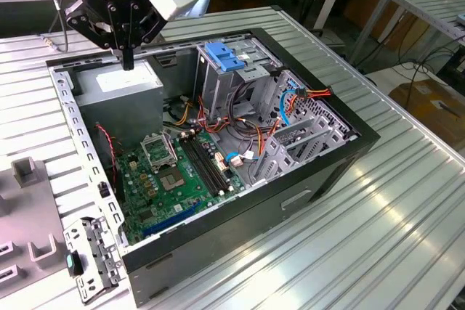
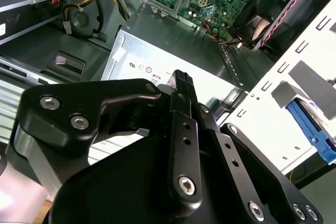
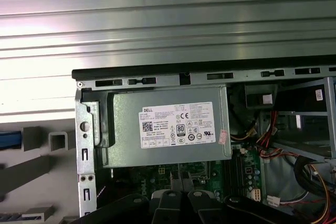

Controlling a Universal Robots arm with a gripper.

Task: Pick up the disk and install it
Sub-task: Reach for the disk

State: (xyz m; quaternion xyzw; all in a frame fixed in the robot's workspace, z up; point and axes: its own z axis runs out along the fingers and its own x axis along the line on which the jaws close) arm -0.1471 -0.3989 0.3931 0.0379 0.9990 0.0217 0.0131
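Note:
My gripper (image 1: 128, 57) hangs with its black fingers pointing down, just above the grey power-supply box (image 1: 120, 83) in the back corner of the open computer case (image 1: 290, 201). The fingers meet at their tips (image 2: 180, 81) with nothing between them. The disk (image 2: 313, 127) shows as a blue plastic rail with a grey body beside it, lying in a grey holder on the white board outside the case, apart from the gripper. A blue strip (image 3: 9, 139) sits beside the grey holder blocks in the first wrist view.
The metal drive cage with its blue handle (image 1: 224, 56) stands at the case's middle back. The green motherboard (image 1: 174, 172), coloured cables (image 1: 305, 96) and a fan (image 2: 262, 14) lie inside. Grey fixture blocks (image 1: 25, 172) sit at the exterior view's left on the ribbed aluminium table (image 1: 378, 208).

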